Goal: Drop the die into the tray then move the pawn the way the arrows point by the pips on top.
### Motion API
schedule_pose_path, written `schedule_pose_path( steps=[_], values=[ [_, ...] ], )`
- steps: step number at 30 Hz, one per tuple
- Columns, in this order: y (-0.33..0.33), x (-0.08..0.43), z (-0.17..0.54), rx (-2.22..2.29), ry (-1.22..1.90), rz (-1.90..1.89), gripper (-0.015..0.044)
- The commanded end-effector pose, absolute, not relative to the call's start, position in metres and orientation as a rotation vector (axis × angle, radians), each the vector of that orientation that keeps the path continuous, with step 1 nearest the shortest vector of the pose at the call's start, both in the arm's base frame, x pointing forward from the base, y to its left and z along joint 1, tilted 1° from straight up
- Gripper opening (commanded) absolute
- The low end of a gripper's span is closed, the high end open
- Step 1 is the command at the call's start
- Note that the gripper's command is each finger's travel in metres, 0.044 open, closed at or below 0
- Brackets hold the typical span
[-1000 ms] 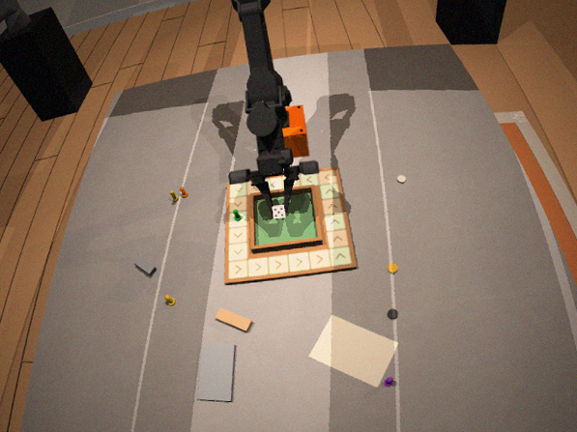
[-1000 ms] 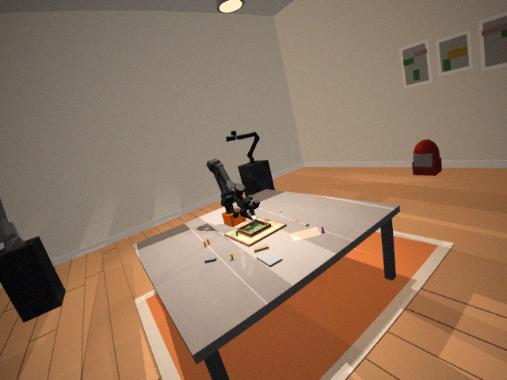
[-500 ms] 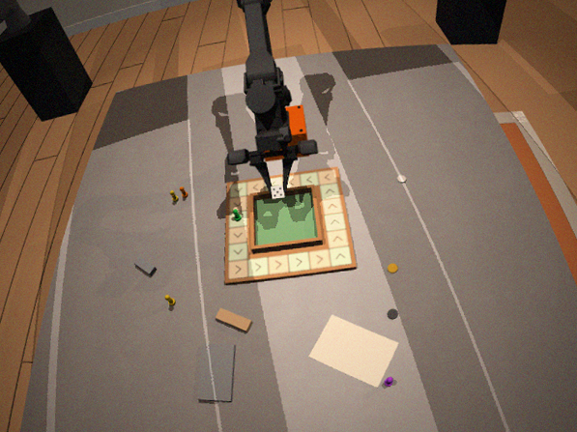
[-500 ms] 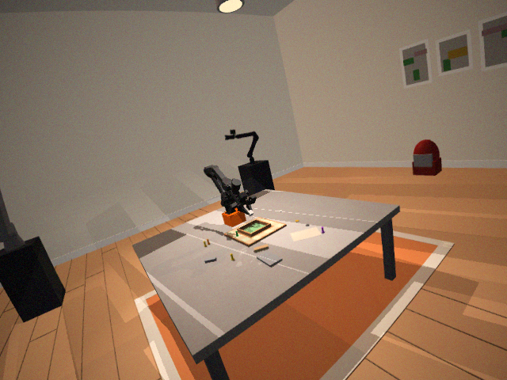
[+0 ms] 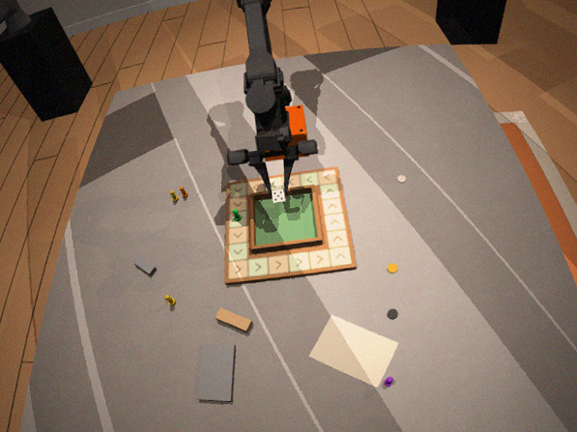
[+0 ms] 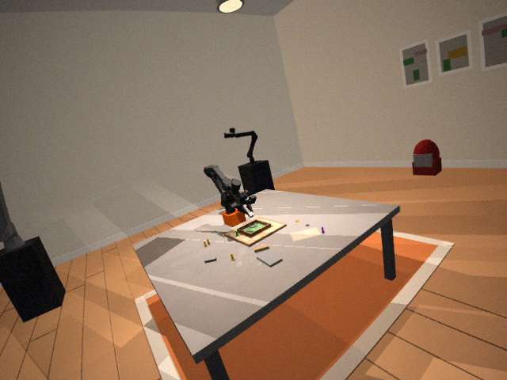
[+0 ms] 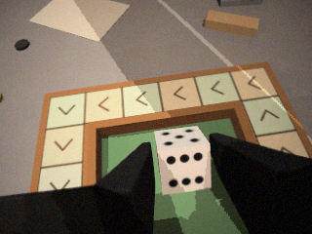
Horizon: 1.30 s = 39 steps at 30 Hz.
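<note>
Counter (image 5: 135,341) (image 6: 229,282), gray, spans most of the top view. At its center lies a square board (image 5: 278,265) (image 6: 250,241) (image 7: 103,103) around a green-floored tray (image 5: 286,243) (image 6: 246,234) (image 7: 90,156). From the upper middle reaches the tool (image 5: 277,189) (image 6: 248,210) (image 7: 180,146), fingers slightly apart. Green pawn (image 5: 236,215) (image 6: 236,233) stands on the board's left side. White die (image 5: 278,196) (image 6: 250,214) (image 7: 184,158), five pips up, is between the fingertips.

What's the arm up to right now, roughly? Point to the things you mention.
The arm's gripper (image 5: 278,189) (image 7: 180,146) is letting go of the die (image 5: 278,195) (image 7: 184,161) over the tray (image 5: 286,244) (image 7: 90,161): the fingers stand a little apart from it, and the die does not look settled on the tray floor. The green pawn (image 5: 236,215) (image 6: 236,233) stands on a side square of the board (image 5: 290,275) (image 6: 250,244) (image 7: 41,146), awaiting the roll.
</note>
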<state>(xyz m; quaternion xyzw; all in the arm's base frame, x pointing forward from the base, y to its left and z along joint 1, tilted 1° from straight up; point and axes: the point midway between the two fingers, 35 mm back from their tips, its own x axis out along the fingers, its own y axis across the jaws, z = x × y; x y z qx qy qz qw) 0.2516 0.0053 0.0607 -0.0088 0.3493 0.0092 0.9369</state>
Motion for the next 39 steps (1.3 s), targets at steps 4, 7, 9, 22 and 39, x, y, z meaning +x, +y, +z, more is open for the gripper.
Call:
schedule_pose_path(
  steps=[4,7,9,22,39],
  values=[
    [0.006,0.252,0.092,-0.015,0.712,0.014,0.0315],
    [0.006,0.251,0.101,-0.015,0.713,0.013,0.0394],
    [0.006,0.252,0.101,-0.015,0.721,0.013,0.0440],
    [0.005,0.269,0.072,-0.020,1.333,0.008,0.0440],
    [-0.057,0.271,0.047,-0.355,1.501,0.300,0.0230]
  ],
)
